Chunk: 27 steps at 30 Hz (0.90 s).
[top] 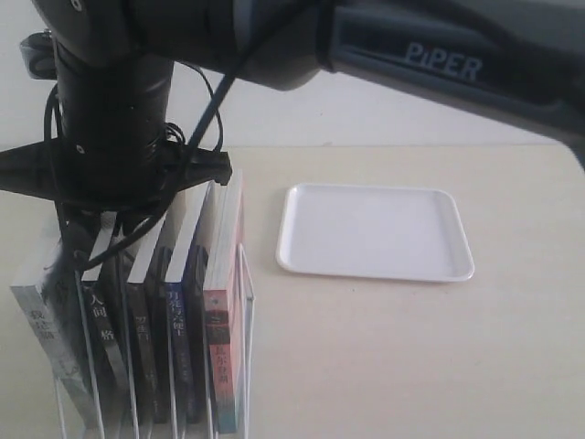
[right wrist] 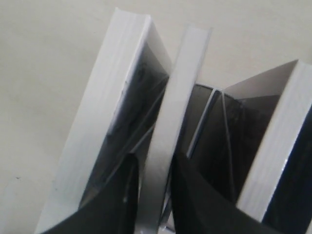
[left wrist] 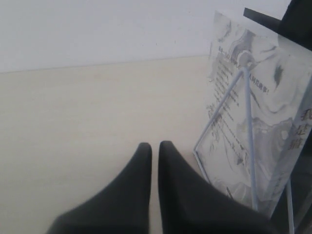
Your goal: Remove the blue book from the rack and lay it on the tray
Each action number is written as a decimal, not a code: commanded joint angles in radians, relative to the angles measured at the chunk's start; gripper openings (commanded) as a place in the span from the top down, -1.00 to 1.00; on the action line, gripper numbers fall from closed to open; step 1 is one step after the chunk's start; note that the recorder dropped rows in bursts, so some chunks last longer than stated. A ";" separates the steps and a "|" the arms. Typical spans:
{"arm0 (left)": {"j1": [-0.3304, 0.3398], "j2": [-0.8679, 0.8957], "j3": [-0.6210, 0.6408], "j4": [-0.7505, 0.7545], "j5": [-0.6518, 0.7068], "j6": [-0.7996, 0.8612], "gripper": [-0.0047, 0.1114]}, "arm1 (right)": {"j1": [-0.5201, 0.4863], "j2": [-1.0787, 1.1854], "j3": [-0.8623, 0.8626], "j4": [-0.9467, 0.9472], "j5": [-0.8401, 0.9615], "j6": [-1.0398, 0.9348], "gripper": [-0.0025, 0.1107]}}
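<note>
Black fingers point(right wrist: 127, 195) of the right tool point(right wrist: 155, 161) fill the near edge of the right wrist view, one on each face of a black-spined book point(right wrist: 181, 83). They sit flush against it, so the tool is clamped on the book's top edge. The book rises straight out from between the fingers, thin, with a white block of pages. Its cover does not show from there.

In the exterior view the right arm point(top: 411, 55) reaches across and hides the tool itself. Directly beneath it the book stands in the rack point(top: 249, 311), showing a narrow black spine with white Chinese characters. The grey marbled book point(top: 142, 343) stands on its side toward the left tool, and another black-spined book point(top: 219, 347) on its other side. Its bottom edge sits down among the wire loops.

The tray point(top: 375, 233) lies flat on the desk point(top: 411, 366), well apart from the right tool, past the pink-spined book.

The left tool point(left wrist: 155, 148) hangs over bare desk with its fingers drawn together, only a slit between them, holding nothing. Just beside it stands the grey marbled book point(left wrist: 258, 122), with the rack's end loop across its cover
</note>
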<state>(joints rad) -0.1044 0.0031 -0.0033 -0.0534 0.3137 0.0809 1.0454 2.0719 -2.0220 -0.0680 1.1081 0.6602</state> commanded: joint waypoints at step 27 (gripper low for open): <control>0.004 -0.003 0.003 0.000 0.001 -0.007 0.84 | 0.002 -0.139 -0.004 0.000 -0.013 0.030 0.92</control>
<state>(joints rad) -0.1044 0.0031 -0.0033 -0.0534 0.3137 0.0809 1.0471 1.9467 -2.0220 -0.0683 1.1183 0.6883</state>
